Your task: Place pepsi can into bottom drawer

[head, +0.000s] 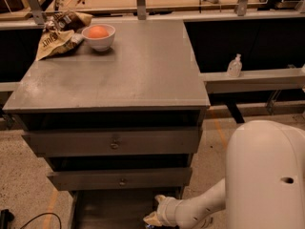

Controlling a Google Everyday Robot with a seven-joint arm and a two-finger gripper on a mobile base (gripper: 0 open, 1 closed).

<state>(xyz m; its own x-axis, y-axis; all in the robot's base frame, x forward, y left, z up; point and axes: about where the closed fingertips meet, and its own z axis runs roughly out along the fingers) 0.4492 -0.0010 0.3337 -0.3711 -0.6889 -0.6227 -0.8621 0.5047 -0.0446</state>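
Note:
The bottom drawer of the grey cabinet is pulled open, showing a dark shallow interior at the bottom of the camera view. My white arm comes in from the lower right, and its wrist reaches left over the drawer's right part. My gripper is at the bottom edge of the view, over the drawer, and is mostly visible. The pepsi can is not clearly visible; I cannot tell whether it is in the gripper or in the drawer.
Two closed grey drawers with round knobs sit above the open one. On the cabinet top, at the back left, stand a white bowl with an orange fruit and a crumpled snack bag. A small clear bottle stands on a rail at right.

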